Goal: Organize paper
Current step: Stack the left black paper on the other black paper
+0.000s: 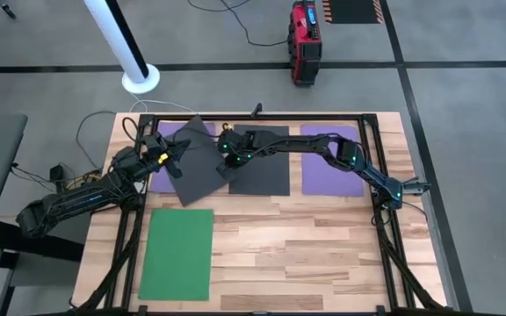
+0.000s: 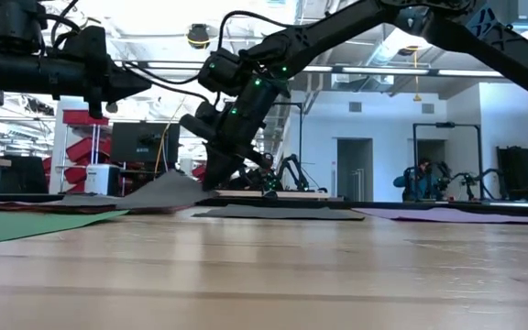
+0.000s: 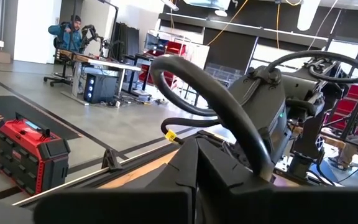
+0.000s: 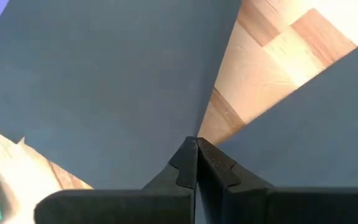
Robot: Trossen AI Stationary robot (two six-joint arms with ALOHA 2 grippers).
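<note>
A dark grey sheet of paper [image 1: 193, 162] lies askew at the far left of the table, partly over a purple sheet [image 1: 167, 174]. My right gripper [image 1: 225, 169] is shut on its right side. That side stands raised off the table [image 2: 168, 191]. A second dark grey sheet [image 1: 266, 167] lies flat beside it, another purple sheet [image 1: 332, 160] lies flat farther right, and a green sheet [image 1: 177, 254] lies flat at the near left. My left gripper [image 2: 140, 84] hovers shut and empty, high above the left purple sheet. My right gripper pinches the askew dark grey sheet's right edge [image 4: 194, 127], close to a corner, between its two fingers. The fingers slant down from the far right. The held side is raised, and the sheet slopes down to its left part, which rests on the purple sheet.
A black frame [image 1: 372, 123] runs around the table's whole work area. On the floor beyond the table stand a red case [image 1: 306, 39] and a white pole [image 1: 139, 77]. Bare wood [image 1: 306, 254] fills the near right. A person [image 3: 70, 34] sits far off in the room.
</note>
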